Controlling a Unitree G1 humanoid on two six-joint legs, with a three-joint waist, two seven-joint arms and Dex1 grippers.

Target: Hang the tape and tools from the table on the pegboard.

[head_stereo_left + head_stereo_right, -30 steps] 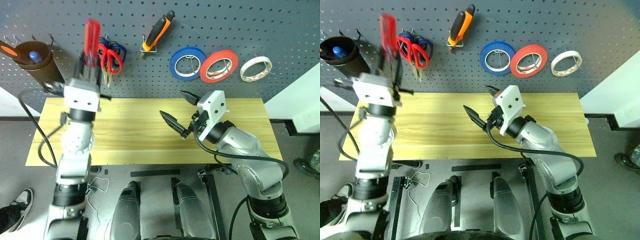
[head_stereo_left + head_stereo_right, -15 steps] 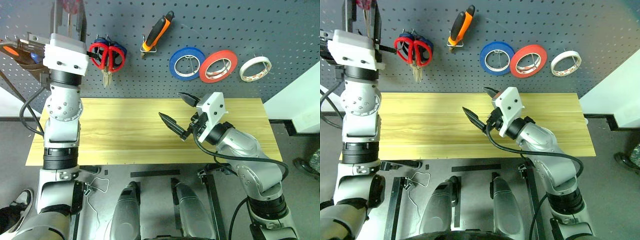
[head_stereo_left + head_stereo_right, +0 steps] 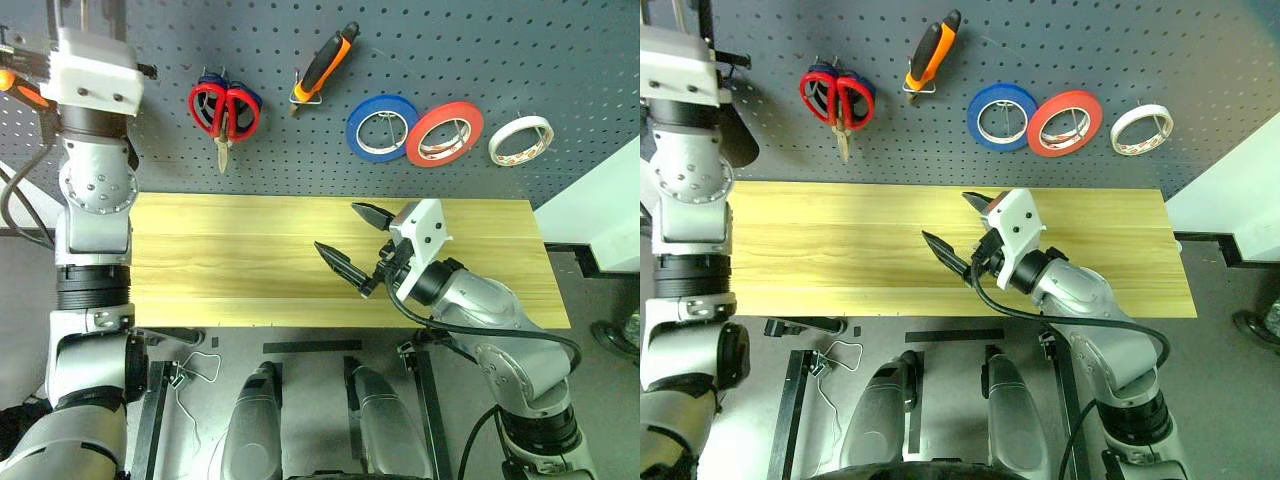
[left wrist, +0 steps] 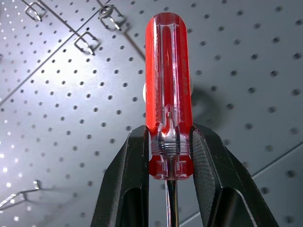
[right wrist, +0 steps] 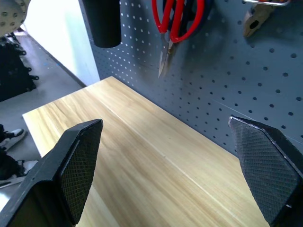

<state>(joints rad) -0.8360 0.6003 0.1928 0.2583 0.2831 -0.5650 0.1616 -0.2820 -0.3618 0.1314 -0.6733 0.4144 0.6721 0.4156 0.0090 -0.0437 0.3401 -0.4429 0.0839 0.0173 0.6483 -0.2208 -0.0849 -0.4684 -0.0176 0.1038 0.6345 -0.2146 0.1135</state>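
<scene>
The 2 head views look forward and down from above onto the wooden surface (image 3: pixel 250 255) and the pegboard (image 3: pixel 560 60) behind it, sharing nearly the same scene. The left wrist view faces the pegboard at close range. The right wrist view looks low along the surface toward the pegboard.

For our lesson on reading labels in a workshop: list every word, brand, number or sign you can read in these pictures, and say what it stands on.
None can be read.
Screwdriver: faint moulded marks run along the clear red handle, too blurred to read.
Tape rolls, pliers, scissors, pegboard and table: no lettering visible.
</scene>
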